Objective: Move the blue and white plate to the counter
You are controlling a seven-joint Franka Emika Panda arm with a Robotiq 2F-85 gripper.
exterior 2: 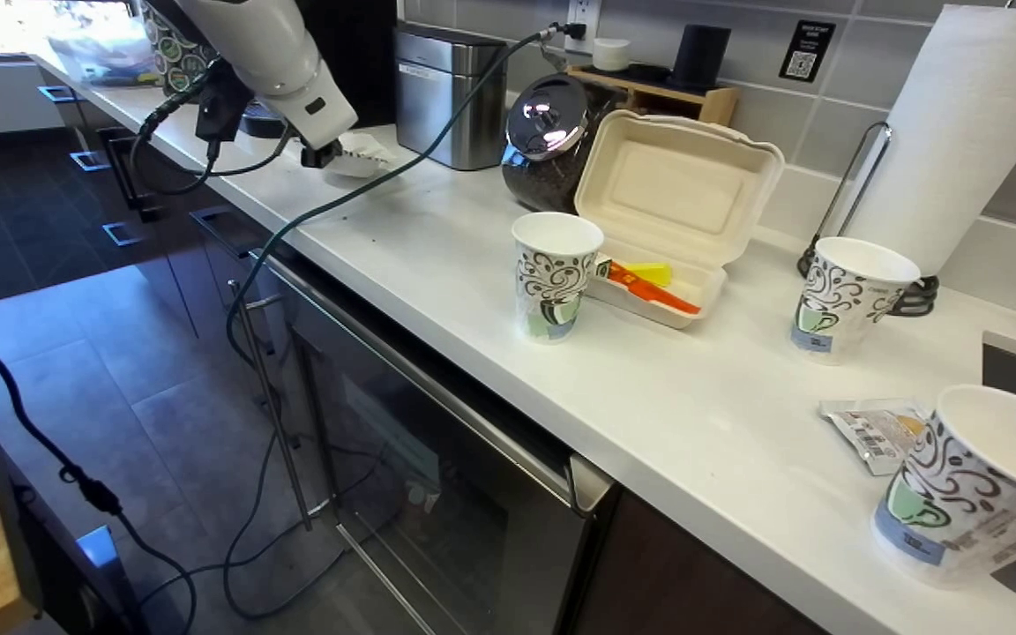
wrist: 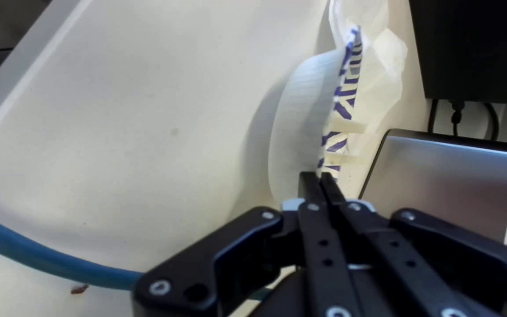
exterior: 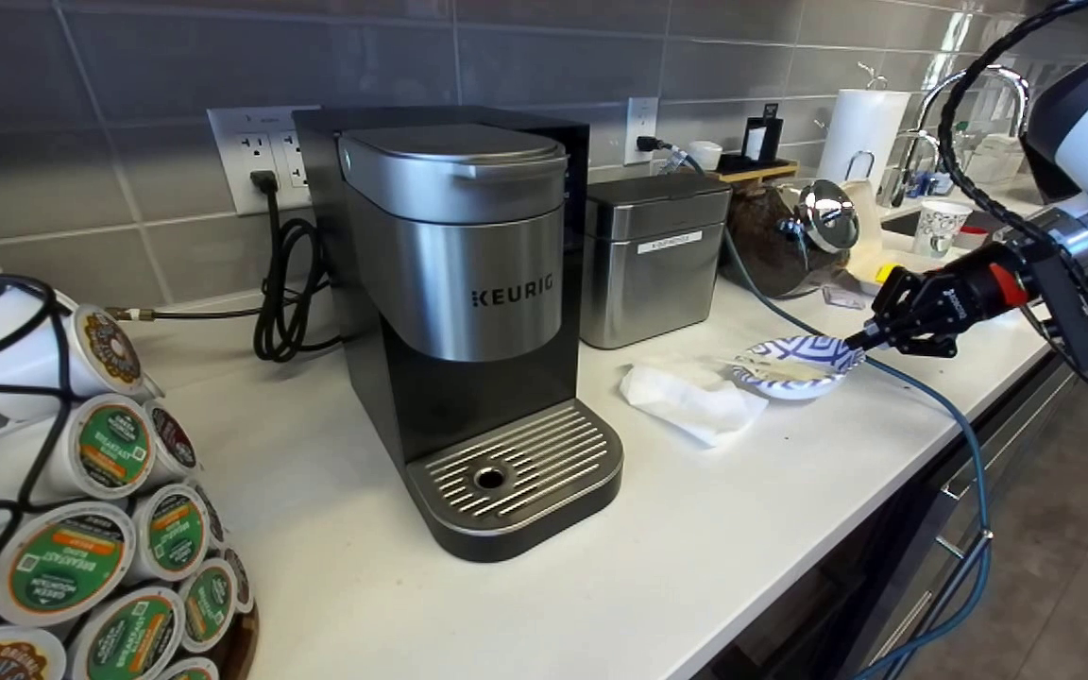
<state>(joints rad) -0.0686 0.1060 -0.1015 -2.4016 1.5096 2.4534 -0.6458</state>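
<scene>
The blue and white plate (exterior: pixel 792 385) is at the right of the white napkin, its patterned inside facing up and a little toward the coffee maker. In the wrist view its plain white outer side (wrist: pixel 299 123) and thin patterned rim show, seen nearly edge-on. My gripper (exterior: pixel 854 342) is shut on the plate's rim, and the fingertips (wrist: pixel 319 177) pinch it in the wrist view. The plate is just over or on the off-white counter (exterior: pixel 563 604); I cannot tell whether it touches. In an exterior view the arm hides most of the gripper (exterior 2: pixel 321 157).
A crumpled napkin (exterior: pixel 690 401) lies against the plate. The coffee maker (exterior: pixel 468 246) and steel bin (exterior: pixel 662 274) stand beyond. A blue cable (exterior: pixel 941 401) crosses the counter under the gripper. A paper cup (exterior 2: pixel 554 273) and open takeout box (exterior 2: pixel 680 190) stand farther along.
</scene>
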